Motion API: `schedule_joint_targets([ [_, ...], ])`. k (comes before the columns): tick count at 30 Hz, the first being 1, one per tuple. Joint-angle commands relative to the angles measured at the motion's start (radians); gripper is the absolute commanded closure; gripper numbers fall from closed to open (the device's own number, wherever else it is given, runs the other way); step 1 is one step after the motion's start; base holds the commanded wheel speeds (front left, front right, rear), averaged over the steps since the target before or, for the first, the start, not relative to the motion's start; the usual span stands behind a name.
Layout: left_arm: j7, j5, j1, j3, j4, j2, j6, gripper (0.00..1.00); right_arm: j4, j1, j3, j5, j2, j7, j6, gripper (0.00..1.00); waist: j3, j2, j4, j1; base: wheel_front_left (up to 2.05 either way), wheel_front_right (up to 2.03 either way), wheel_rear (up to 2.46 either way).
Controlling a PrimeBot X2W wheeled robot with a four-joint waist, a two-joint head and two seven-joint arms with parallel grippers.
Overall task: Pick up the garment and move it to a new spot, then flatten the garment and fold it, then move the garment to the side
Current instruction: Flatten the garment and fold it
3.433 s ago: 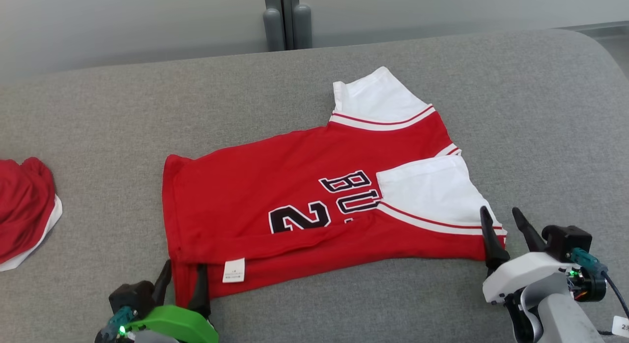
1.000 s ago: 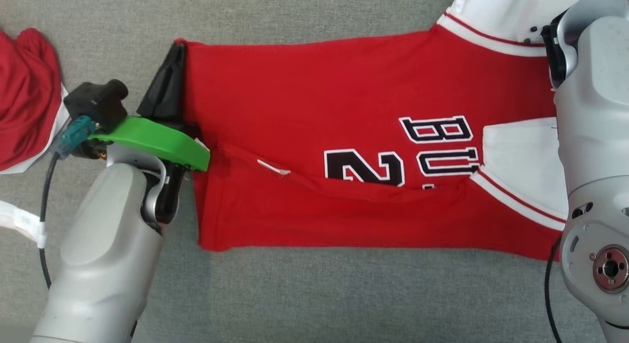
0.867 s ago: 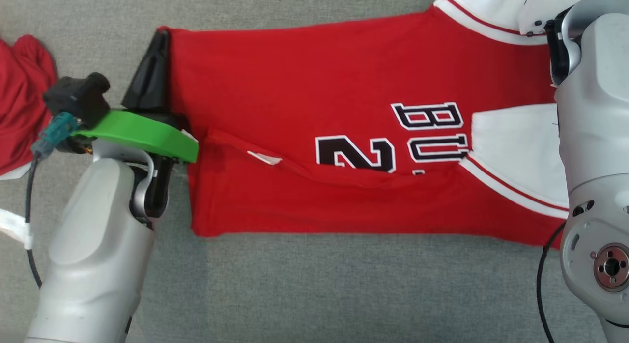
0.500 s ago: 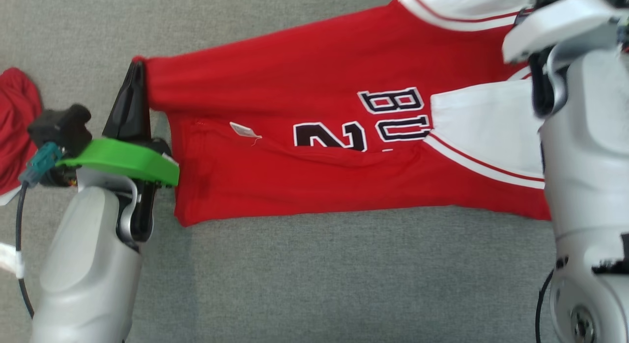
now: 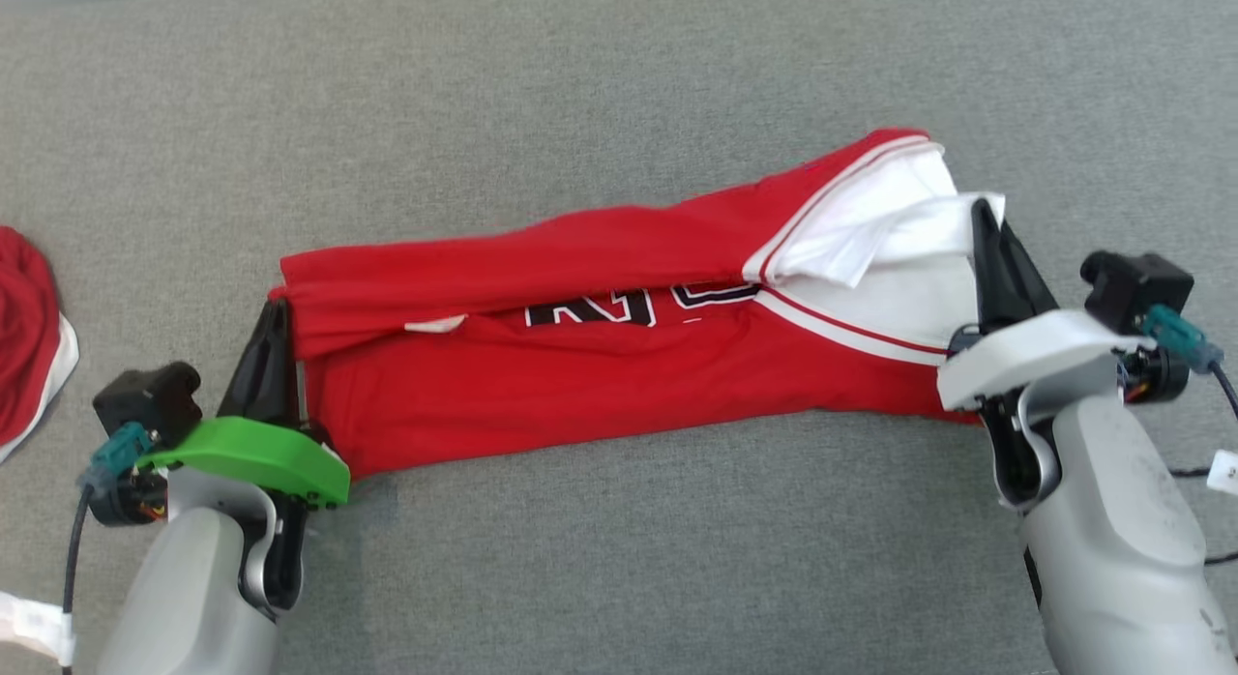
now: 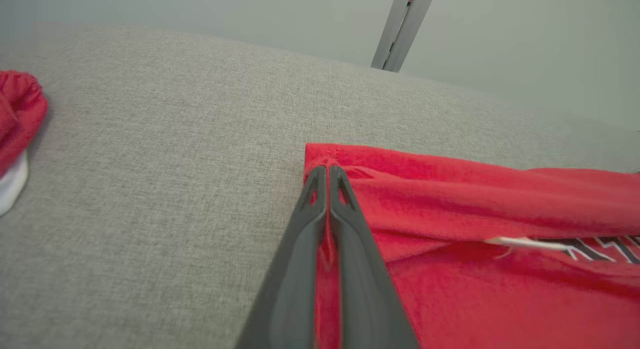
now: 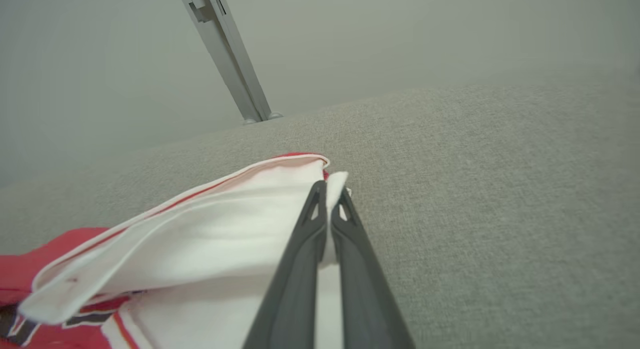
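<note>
The garment (image 5: pixel 580 366) is a red jersey with white sleeves and black lettering, lying as a long folded strip across the grey surface (image 5: pixel 619 559). My left gripper (image 5: pixel 280 312) is shut on its red hem corner at the left end, and the wrist view shows red cloth (image 6: pixel 450 229) pinched between the fingertips of that gripper (image 6: pixel 327 171). My right gripper (image 5: pixel 985 216) is shut on the white sleeve edge at the right end; its wrist view shows the white fabric (image 7: pixel 200 229) clamped in the gripper (image 7: pixel 330 189). The far layer is folded toward me over the lettering.
A second red and white garment (image 5: pixel 29 346) lies bunched at the far left edge, also in the left wrist view as a red heap (image 6: pixel 17 119). A grey metal post (image 7: pixel 225 54) stands behind the surface.
Both grippers have drawn the jersey's far edge toward me, folding the far half over the near half into a narrow strip. The head camera has also pulled back and shifted.
</note>
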Motion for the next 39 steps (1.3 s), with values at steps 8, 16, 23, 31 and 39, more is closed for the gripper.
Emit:
schedule_joint_targets([
  [8,0.0,0.01,0.101,0.051,-0.017,-0.034,0.003,1.0,-0.021,0.123,-0.022,0.053,-0.006,-0.004,-0.002,1.0,-0.062,0.0,-0.011,0.0,0.0,0.0,0.0],
  [16,0.0,0.044,0.181,0.105,-0.051,-0.077,0.003,0.0,0.007,0.166,-0.034,0.058,-0.006,-0.004,-0.002,0.0,-0.103,0.0,-0.006,0.0,0.0,0.0,0.0],
  [23,0.0,0.104,0.258,0.159,-0.117,-0.129,0.003,0.0,0.026,0.133,-0.049,0.019,-0.005,-0.004,-0.002,0.0,-0.105,0.0,0.019,0.0,0.0,0.0,0.0],
  [31,0.0,0.127,0.246,0.129,-0.127,-0.146,0.003,0.0,0.221,0.021,-0.092,-0.112,-0.005,-0.003,-0.002,0.0,-0.087,0.0,0.075,0.0,0.0,0.0,0.0],
  [39,0.0,0.124,0.226,0.103,-0.123,-0.149,0.003,0.0,0.523,-0.048,-0.087,-0.116,0.005,0.009,-0.001,0.79,-0.085,0.0,0.116,0.0,0.0,0.0,0.0],
])
